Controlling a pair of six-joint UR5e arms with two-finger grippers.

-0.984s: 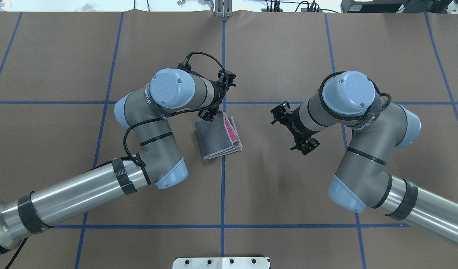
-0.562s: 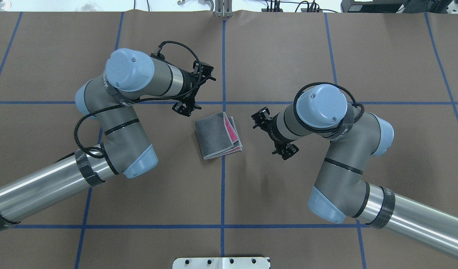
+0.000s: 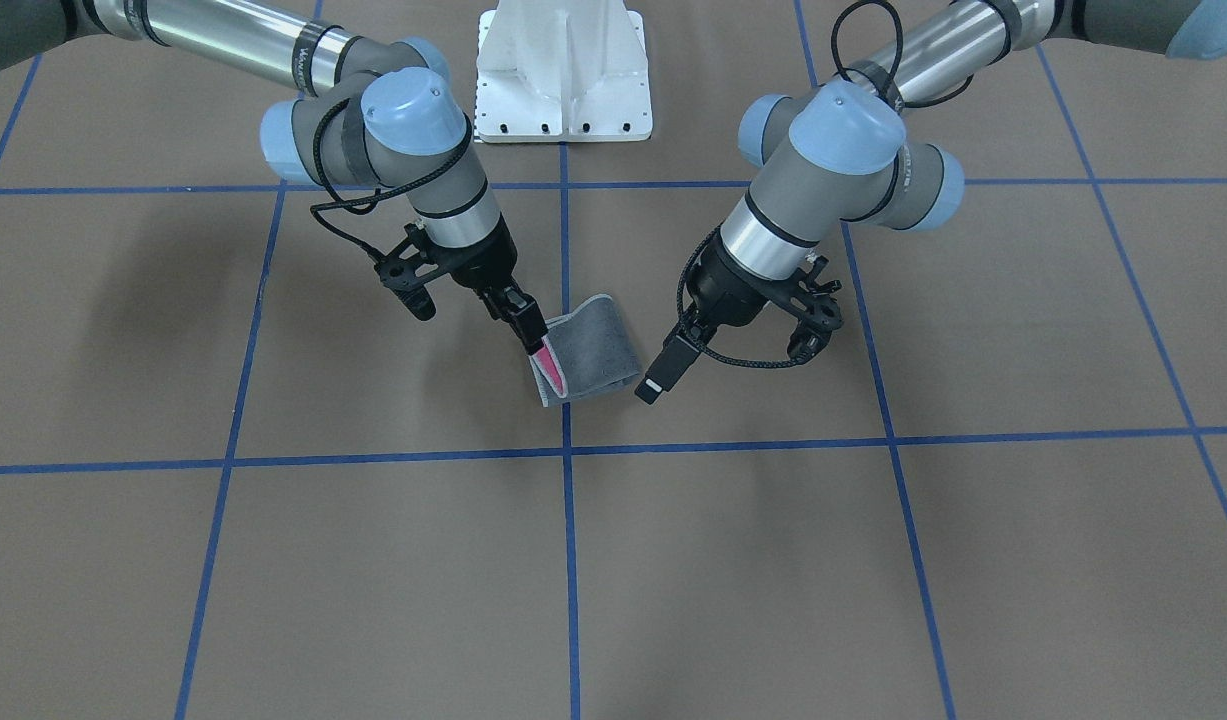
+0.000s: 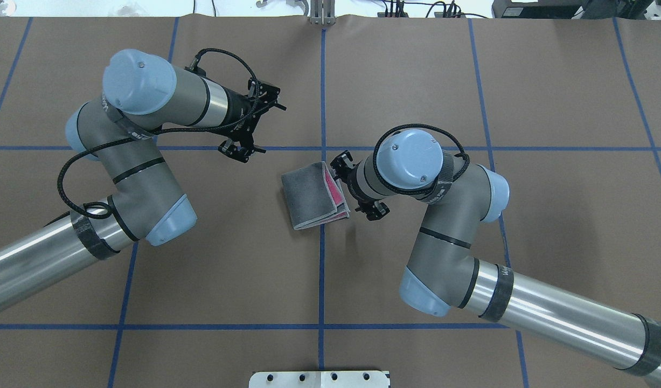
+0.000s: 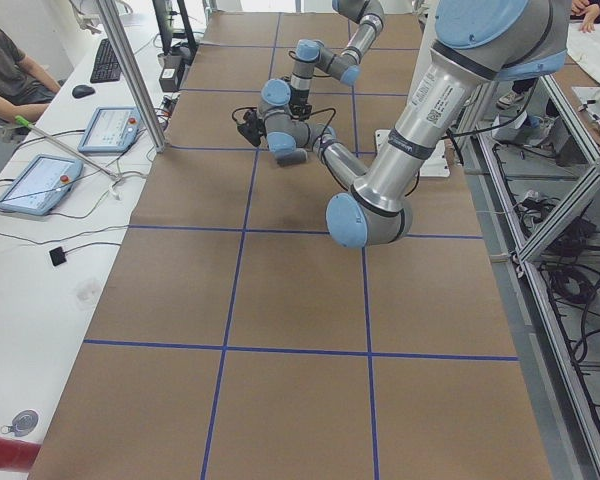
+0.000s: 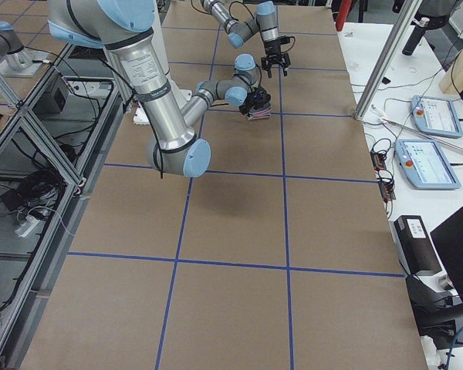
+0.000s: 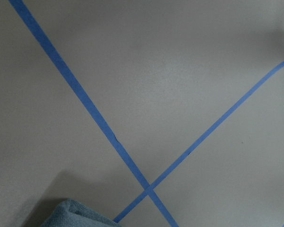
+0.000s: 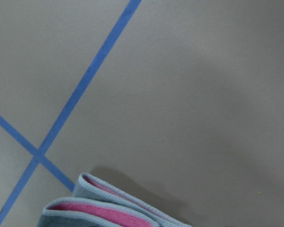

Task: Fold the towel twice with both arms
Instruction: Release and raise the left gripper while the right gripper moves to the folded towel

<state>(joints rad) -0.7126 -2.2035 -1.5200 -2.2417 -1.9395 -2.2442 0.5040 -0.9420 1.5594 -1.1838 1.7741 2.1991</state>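
The right arm (image 4: 454,215) is bending sharply at the elbow and sloping its wrist down and inward. The right end effector (image 3: 530,335) is hovering just above the towel (image 4: 308,194) at its pink, layered edge. Its tip is showing only as one thin dark bar, but it is standing open and not pinching that edge. The left arm (image 4: 141,172) is folding back on its own side with the wrist tilting down toward the middle. The left end effector (image 3: 655,383) is hovering near the towel's folded side, apart from the cloth and carrying nothing; it is standing wide open. The towel is lying folded near the middle of the surface (image 4: 416,81), dark grey face up. It is straddling the centre blue tape line (image 4: 321,269), with the pink layers fanning out on the robot's right. It is sitting well away from every edge of the surface, between the two end effectors, and the arms are keeping well apart from each other. From overhead, the right wrist's blue cap is covering much of its end effector. Each wrist camera is catching only a cut-off corner of cloth at the bottom of its frame, and in both side views the towel is too small to read.
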